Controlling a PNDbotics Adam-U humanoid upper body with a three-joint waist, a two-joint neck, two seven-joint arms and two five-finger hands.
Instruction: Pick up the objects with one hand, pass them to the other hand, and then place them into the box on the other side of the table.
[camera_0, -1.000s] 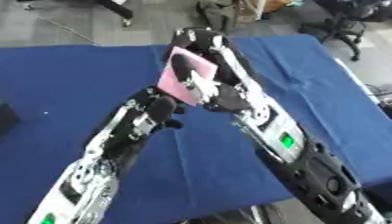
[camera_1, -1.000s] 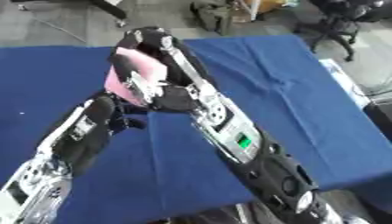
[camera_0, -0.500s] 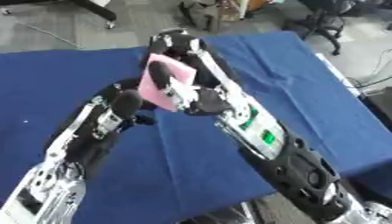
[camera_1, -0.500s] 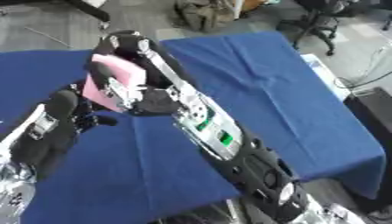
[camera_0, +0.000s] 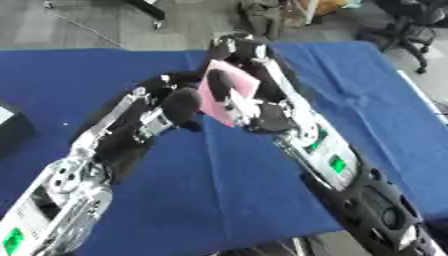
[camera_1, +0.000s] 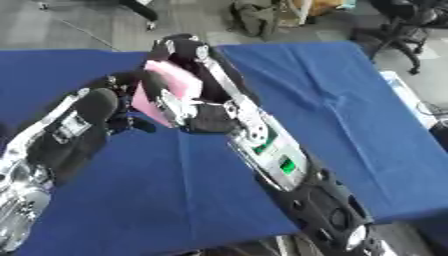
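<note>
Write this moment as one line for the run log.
phase: handover | right hand: shut on pink object | left hand: at the object, grip unclear | above blue table

Even, bright daylight over my table; soft shadows beneath my arms; everything looks slightly blurred, edges most.

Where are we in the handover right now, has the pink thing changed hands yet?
Done: the flat pink object is off the blue table. In hand: the right hand has its fingers curled round it, and the left hand is against its left side, so the pass is under way; whether the left grips it cannot be seen. Left: release, then carry to the dark box at the left edge.
</note>
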